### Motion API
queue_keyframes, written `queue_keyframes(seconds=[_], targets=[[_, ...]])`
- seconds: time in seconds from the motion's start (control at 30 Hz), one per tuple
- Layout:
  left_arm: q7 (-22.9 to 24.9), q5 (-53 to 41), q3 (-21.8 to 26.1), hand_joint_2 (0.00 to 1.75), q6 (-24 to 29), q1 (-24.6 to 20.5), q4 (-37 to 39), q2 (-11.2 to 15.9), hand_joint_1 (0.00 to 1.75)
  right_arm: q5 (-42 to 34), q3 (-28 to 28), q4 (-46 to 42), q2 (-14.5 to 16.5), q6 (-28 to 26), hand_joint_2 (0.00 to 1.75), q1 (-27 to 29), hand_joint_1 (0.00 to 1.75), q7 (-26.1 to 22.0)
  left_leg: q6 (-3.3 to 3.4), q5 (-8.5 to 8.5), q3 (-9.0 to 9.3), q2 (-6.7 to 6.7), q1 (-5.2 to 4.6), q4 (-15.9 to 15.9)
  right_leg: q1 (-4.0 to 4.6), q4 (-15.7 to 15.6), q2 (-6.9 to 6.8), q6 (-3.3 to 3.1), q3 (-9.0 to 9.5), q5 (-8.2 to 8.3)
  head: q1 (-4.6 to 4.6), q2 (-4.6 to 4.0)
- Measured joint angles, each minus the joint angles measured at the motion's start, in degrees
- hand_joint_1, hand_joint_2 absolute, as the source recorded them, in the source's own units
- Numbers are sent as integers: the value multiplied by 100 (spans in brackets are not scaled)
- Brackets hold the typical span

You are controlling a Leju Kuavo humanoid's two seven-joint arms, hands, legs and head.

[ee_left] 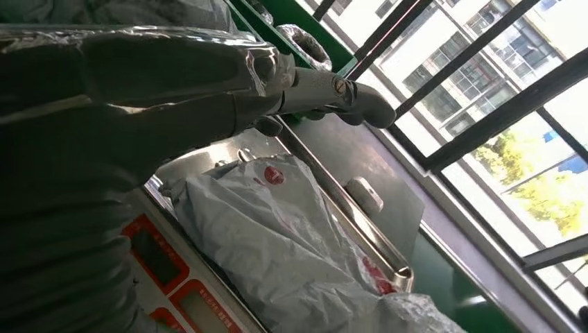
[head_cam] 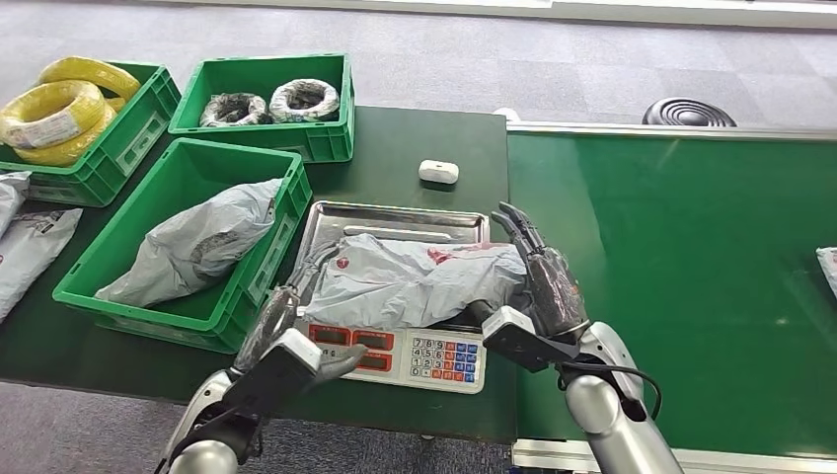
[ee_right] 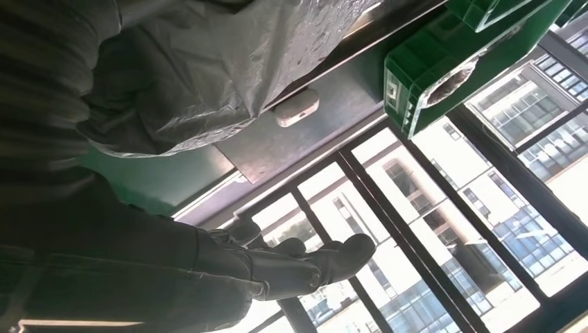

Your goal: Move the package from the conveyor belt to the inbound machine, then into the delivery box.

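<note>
Crumpled grey plastic mailer package (head_cam: 410, 281) lies on steel-trayed weighing scale (head_cam: 395, 219) for check-in; left hand (head_cam: 296, 296) and right hand (head_cam: 538, 272) flank it, fingers extended, nothing gripped, likely poised to lift

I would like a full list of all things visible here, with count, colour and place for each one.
package on scale: 1, grey with red marks, lying on the steel tray.
scale: 1, white with red displays, table front.
green crates: 3, on the table's left part.
bagged parcel: 1, grey, in the nearest crate.
yellow coils: several, far left crate.
dark coils: 2, far middle crate.
white device: 1, behind the scale.
conveyor belt: 1, green, right.
left hand: at the package's left end.
right hand: at its right end.
</note>
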Motion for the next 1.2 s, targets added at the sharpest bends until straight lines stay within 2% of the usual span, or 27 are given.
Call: queue_keyframes(seconds=[0.23,0.4,0.53,0.73,0.87,1.17,1.2], targets=[[602,-949,-884,175,-471,-625,879,-178,0,-190,78,-13,-28,-83,175,34,0,-89,0,0,0,0,-2,1,-3,0,0,2,0,2,-1,0],[1417,-3488,-1616,175,297,-1181,1410,-229,0,-250,169,52,46,-71,175,-114,0,-99,0,0,0,-1,0,0,-1,2,0,1,0,2,-2,0],[1610,-4331,-1880,175,643,-1431,1831,-315,0,-268,213,95,133,-60,175,-224,0,-99,0,1,-1,0,0,0,0,3,1,1,0,2,-2,0],[1893,-4936,-1904,175,1191,-1521,2193,-359,0,-289,243,99,247,1,175,-246,0,-97,0,0,-7,0,-1,0,-1,2,1,1,-4,2,-1,0],[1974,-5014,-1816,175,1571,-1539,2314,-359,0,-291,251,99,325,50,175,-246,0,-94,0,0,-8,0,0,0,-1,3,1,1,-6,2,-3,0],[1772,-4472,-1682,175,1133,-1539,2538,-387,1,-294,268,103,441,122,175,-338,0,-89,0,1,-9,0,0,1,-1,3,0,1,-6,2,-2,0],[1766,-4466,-1672,175,1120,-1539,2557,-395,18,-296,269,105,450,125,175,-350,0,-89,0,1,-9,0,0,1,-1,3,0,1,-6,2,-2,0]])
